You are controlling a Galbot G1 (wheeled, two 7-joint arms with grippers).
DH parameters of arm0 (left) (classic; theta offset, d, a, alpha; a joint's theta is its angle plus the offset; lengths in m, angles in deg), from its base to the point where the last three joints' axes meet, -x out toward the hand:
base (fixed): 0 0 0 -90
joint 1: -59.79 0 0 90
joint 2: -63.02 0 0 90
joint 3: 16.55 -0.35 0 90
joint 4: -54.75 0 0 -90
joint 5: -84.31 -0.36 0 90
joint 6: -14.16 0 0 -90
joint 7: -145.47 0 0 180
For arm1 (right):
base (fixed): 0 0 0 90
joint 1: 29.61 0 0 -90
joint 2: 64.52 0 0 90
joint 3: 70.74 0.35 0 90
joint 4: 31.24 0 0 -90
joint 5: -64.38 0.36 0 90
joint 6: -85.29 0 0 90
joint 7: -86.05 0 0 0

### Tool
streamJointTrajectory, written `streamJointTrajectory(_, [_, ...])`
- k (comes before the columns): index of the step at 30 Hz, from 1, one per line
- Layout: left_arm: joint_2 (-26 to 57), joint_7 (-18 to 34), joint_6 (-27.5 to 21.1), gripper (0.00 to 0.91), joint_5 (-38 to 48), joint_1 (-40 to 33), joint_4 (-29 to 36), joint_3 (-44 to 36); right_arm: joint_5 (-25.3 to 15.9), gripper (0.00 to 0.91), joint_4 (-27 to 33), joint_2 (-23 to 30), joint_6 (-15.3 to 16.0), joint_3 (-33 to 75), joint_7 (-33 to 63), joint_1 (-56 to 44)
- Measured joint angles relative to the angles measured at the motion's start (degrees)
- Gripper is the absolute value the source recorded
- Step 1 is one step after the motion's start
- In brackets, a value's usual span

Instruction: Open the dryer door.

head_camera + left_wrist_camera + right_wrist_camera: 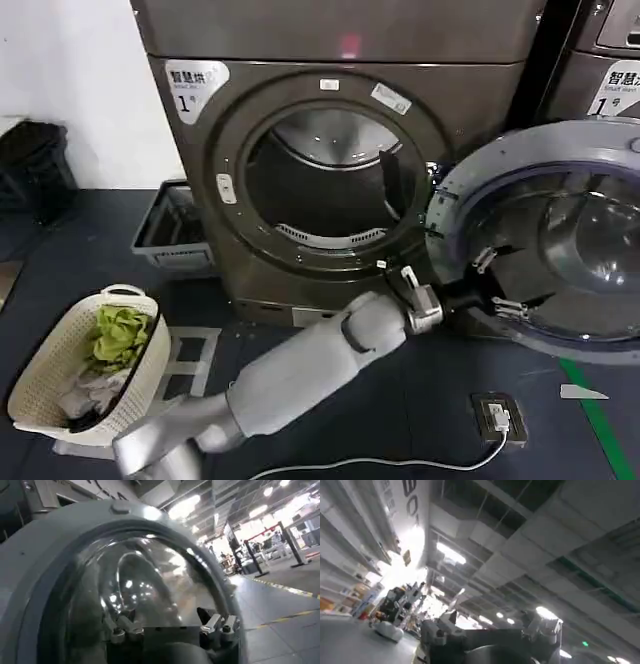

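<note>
Standing wide open, the dryer door [560,250] hangs to the right of the round hole. The left gripper [490,290] sits against its pale inner face, fingers [212,625] spread apart.

I see a dark blue-grey floor [60,270] carrying everything here; the bronze-grey dryer [340,150] stands on it, with a grey tray [172,235] just beside its left foot; a cream laundry basket [90,365] holding green cloth sits nearer me; a white cable [380,463] runs to a small power socket [498,415]; green tape [600,420] crosses at right.
</note>
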Motion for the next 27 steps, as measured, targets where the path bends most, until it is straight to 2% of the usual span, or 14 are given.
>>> streamJointTrajectory(8, [3.5,-0.3,-0.8,0.907,-0.4,1.4,3.2,0.7,-0.1,0.907,3.0,-2.3,-0.8,0.6,-0.4,0.0])
streamJointTrajectory(15, [12.6,-1.3,2.9,0.907,-3.9,3.8,10.0,1.4,-0.1,0.907,4.3,-4.1,-0.8,0.5,-1.1,0.0])
streamJointTrajectory(20, [22.6,-6.1,9.4,0.907,-6.7,5.1,15.0,2.4,-0.6,0.907,5.2,-5.7,-0.7,-0.5,-1.4,0.4])
streamJointTrajectory(27, [37.6,-9.8,17.6,0.907,-18.4,10.2,20.7,7.9,-0.7,0.907,6.1,-8.1,-0.4,-3.0,-1.8,1.6])
